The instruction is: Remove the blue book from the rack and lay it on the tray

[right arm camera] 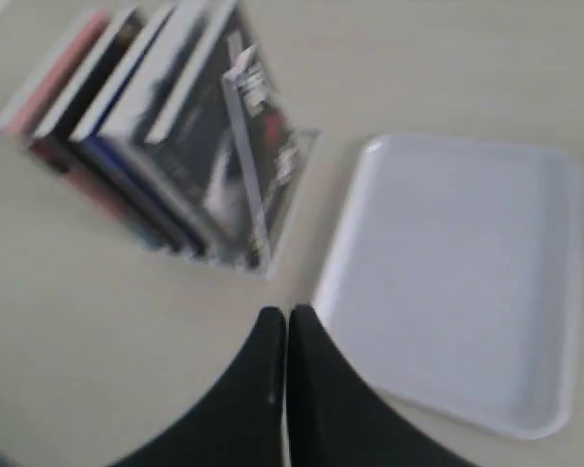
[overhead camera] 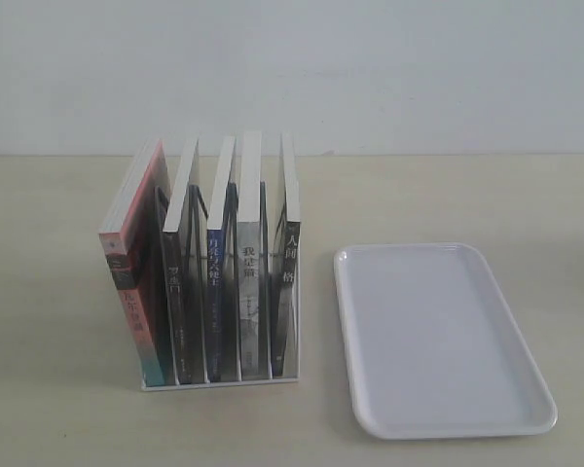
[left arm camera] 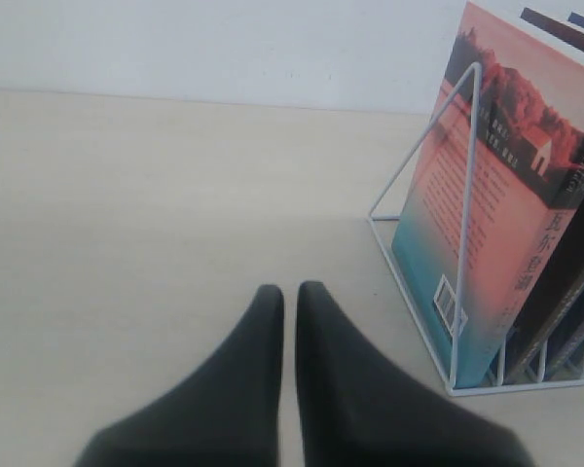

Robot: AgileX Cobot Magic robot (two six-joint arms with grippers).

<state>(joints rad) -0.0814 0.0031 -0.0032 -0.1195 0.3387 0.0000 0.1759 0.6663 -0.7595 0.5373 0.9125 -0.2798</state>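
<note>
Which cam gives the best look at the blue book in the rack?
Exterior view: the blue book stands third from the left, spine facing the camera. Right wrist view shows only a blurred blue edge. Left wrist view: the pink-covered book blocks it.

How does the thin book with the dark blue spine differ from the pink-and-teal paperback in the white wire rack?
The dark-blue-spined book sits in the white wire rack's middle slot; the pink-and-teal paperback fills the end slot farthest from the flat white tray. The blue spine is narrow and dark; the paperback's is wider, fading pink to teal. Both stand on end, spines forward.
</note>
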